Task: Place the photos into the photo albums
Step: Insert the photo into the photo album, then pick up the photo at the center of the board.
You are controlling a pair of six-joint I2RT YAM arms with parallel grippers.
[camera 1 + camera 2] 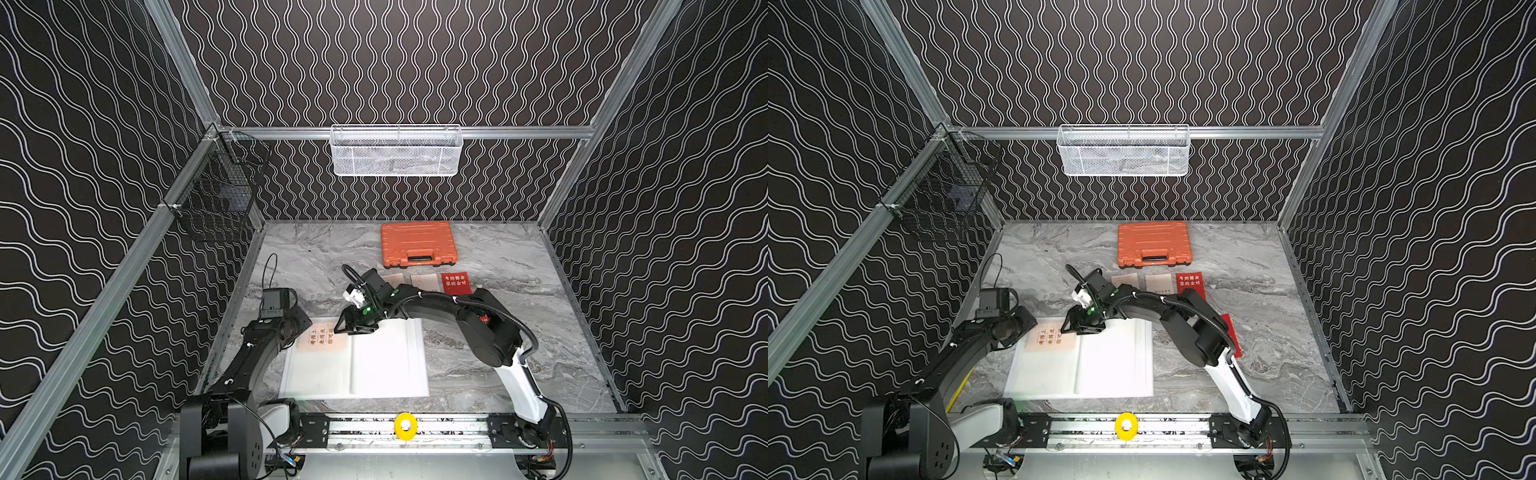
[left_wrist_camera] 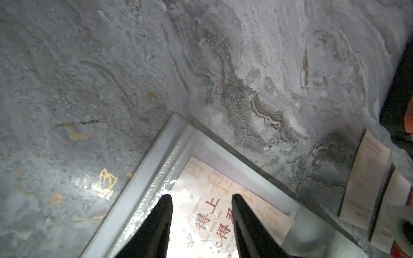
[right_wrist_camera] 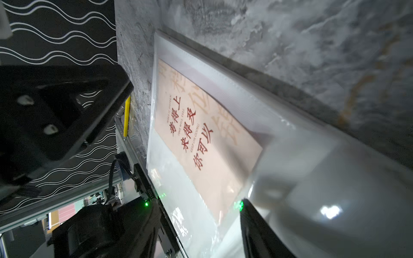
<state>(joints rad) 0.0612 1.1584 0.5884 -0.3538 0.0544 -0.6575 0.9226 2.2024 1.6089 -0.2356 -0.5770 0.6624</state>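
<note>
Fingers: left fingers [image 2: 161,223] apart above cream photo [image 2: 214,207] sleeved in open photo album [image 1: 386,365] on surface [image 1: 498,257]; right fingers [image 3: 257,234] apart alongside. Step: insertion apparently done. Next: fetch red photo [image 1: 456,283] beyond album.

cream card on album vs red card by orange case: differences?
Colour: the cream card has red characters; the red card has white ones. Place: the cream card lies on the open album; the red card lies on the bare table. Both are flat, rectangular, face up.
</note>
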